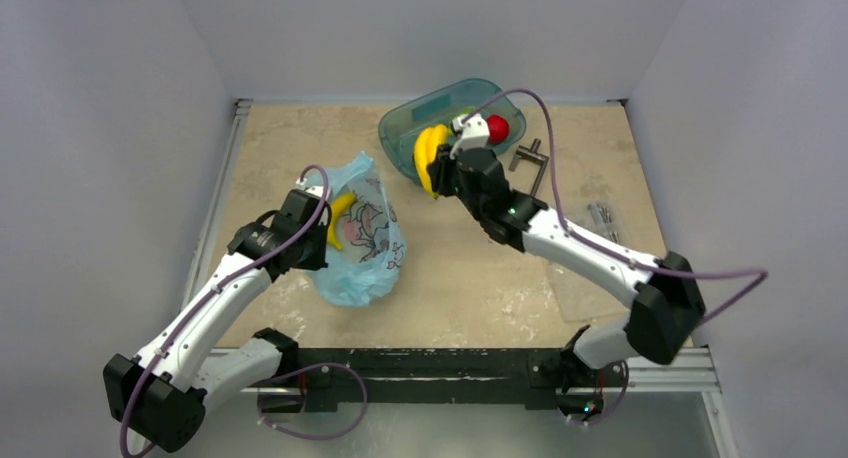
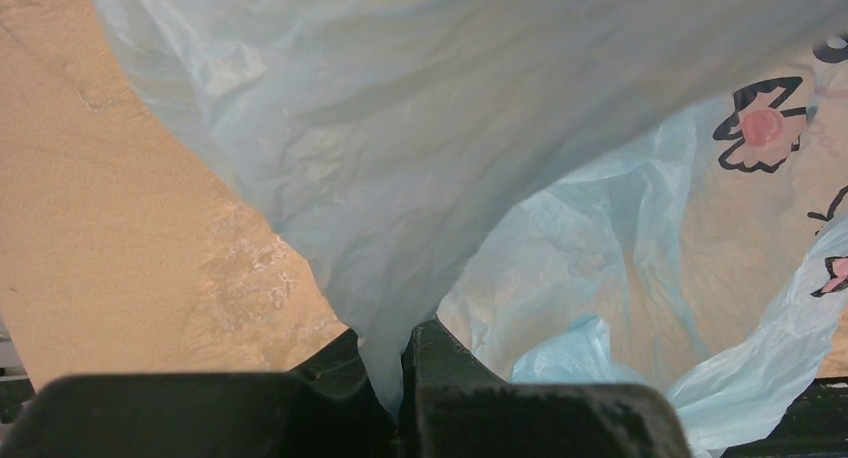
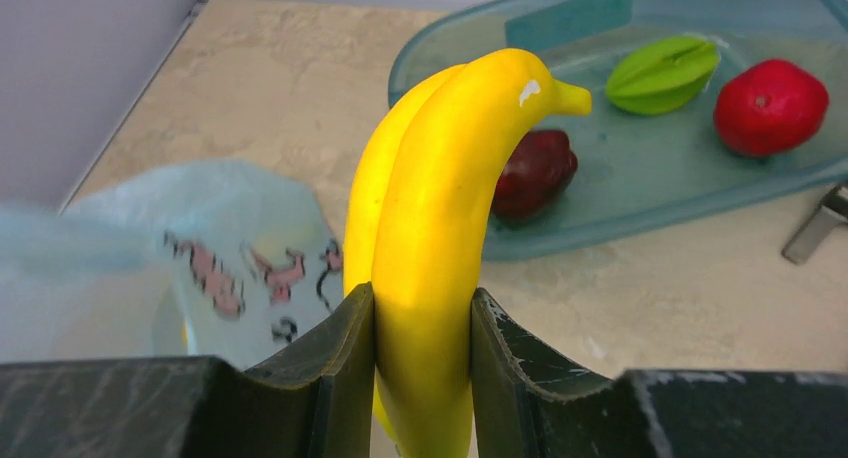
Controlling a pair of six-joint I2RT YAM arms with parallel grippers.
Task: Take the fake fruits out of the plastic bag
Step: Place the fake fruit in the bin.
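My right gripper [image 1: 441,170] is shut on a curved yellow banana [image 3: 440,228], holding it above the table just in front of the teal tray [image 3: 620,208]. A small dark maroon fruit [image 3: 533,173] lies in that tray. The light-blue plastic bag [image 1: 362,240] with the cartoon print lies left of centre. My left gripper [image 2: 400,363] is shut on a fold of the plastic bag [image 2: 400,158] at its left edge, holding it up. A second yellow banana [image 1: 341,214] shows inside the bag's mouth.
The tray also holds a green ridged fruit [image 3: 662,75] and a bright red round fruit [image 3: 770,106]. A metal T-shaped tool [image 1: 529,162] lies right of the tray, and a clear packet of small parts [image 1: 601,218] lies further right. Walls close in the table on three sides.
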